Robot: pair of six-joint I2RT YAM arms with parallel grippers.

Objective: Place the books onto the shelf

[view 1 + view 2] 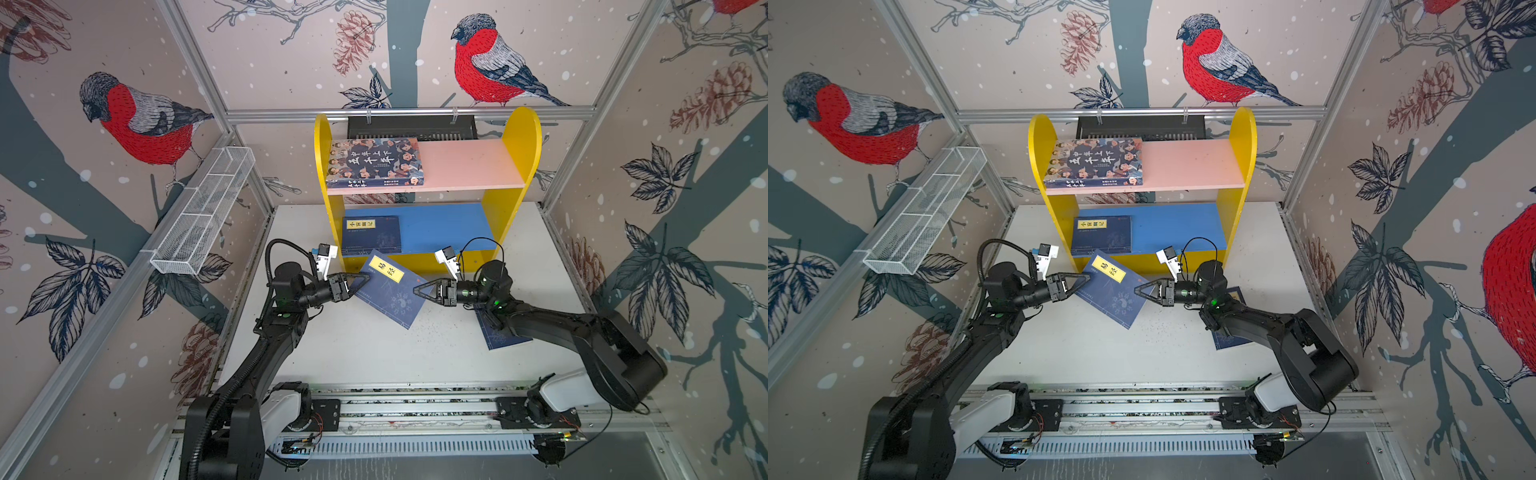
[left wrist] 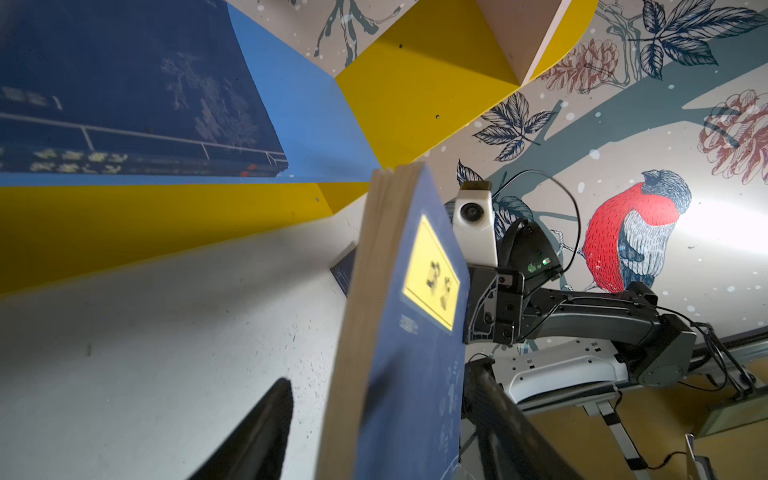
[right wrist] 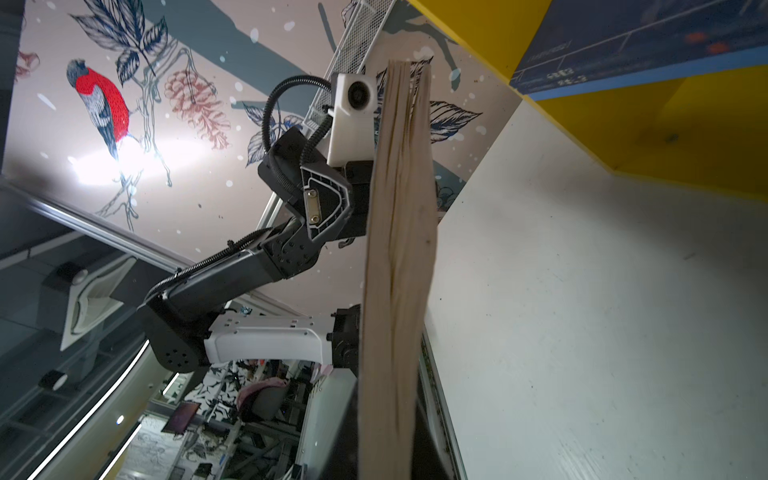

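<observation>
Upper centre of both top views: small two-tier shelf with yellow round-topped sides (image 1: pixel 519 166) (image 1: pixel 1241 166), standing at the back of the white table (image 1: pixel 374 361). Large thick book with illustrated faces and white characters (image 1: pixel 376 162) lies flat on the left half of the pink upper board (image 1: pixel 469 166). A thin navy-blue book with a yellow label (image 1: pixel 371 235) lies flat on the left half of the blue lower board (image 1: pixel 449 226).

Centre of frame, just in front of the shelf: second thin navy-blue book (image 1: pixel 390 293), yellow label up, held tilted over the table between both arms. Right tool (image 1: pixel 420 289) clamped on its right-hand edge; right wrist view shows the tan page edge running between the jaws. Left tool (image 1: pixel 362 281) at the book's left edge, jaws parted: in the left wrist view a black finger (image 2: pixel 257 432) stands clear of the pages, bare table showing in the gap.

Third navy-blue book (image 1: pixel 505 336) lies on the table right of centre, partly under the right arm (image 1: pixel 552 324).
</observation>
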